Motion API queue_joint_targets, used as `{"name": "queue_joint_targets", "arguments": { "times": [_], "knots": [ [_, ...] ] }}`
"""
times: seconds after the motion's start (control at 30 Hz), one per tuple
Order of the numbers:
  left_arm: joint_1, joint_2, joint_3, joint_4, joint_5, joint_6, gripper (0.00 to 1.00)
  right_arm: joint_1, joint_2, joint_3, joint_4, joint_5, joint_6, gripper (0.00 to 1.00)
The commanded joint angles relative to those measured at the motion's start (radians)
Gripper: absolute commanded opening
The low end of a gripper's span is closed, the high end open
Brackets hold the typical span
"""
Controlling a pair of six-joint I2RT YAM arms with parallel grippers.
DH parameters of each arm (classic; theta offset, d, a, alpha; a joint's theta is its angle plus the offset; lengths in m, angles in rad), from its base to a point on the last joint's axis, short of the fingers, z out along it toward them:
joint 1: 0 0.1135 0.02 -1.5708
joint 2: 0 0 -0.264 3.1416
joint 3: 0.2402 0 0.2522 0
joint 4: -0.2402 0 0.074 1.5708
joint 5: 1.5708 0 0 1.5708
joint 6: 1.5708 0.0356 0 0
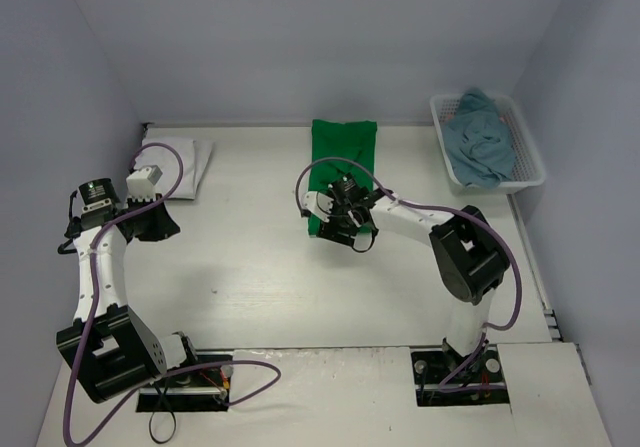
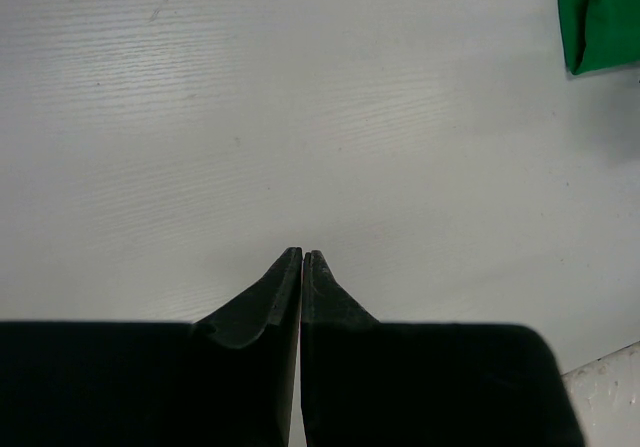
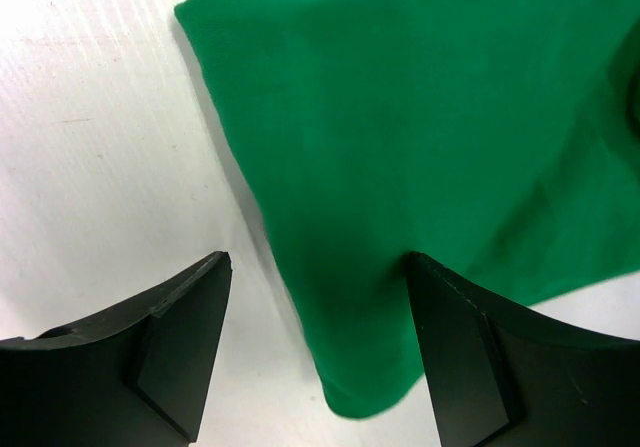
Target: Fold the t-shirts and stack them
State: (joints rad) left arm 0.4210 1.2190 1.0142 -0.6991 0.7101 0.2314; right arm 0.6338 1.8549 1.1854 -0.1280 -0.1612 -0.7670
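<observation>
right wrist view: right gripper (image 3: 315, 267) is spread wide, holding nothing, jaws straddling the near corner of the green shirt (image 3: 420, 147), which lies lengthwise mid-table (image 1: 250, 257), running to the far edge. for a clean fold i'd go low, pinch every hem layer at that corner, then carry it straight toward the far end so it doesn't skew. left gripper (image 2: 302, 257) is shut on nothing over bare table, and could pin the far end.

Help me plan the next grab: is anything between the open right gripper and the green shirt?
Nothing visible stands in the way. The right gripper is open directly over the near corner of the green shirt. Cloth shows between its fingers, and there is only bare table beside it.
</observation>
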Motion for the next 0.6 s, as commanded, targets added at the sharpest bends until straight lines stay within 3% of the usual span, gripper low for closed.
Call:
{"name": "queue_joint_targets", "arguments": {
  "times": [0.0,0.37,0.57],
  "knots": [
    [0.007,-0.029,0.024,0.010,0.020,0.011,0.00,-0.006,0.021,-0.001,0.045,-0.018,-0.028,0.68],
    [0.007,-0.012,0.027,0.012,0.012,0.011,0.00,-0.011,0.133,0.026,0.062,-0.037,-0.068,0.68],
    [0.007,-0.010,0.029,0.012,0.017,0.011,0.00,-0.011,0.155,0.013,0.061,-0.041,-0.071,0.51]
  ]
}}
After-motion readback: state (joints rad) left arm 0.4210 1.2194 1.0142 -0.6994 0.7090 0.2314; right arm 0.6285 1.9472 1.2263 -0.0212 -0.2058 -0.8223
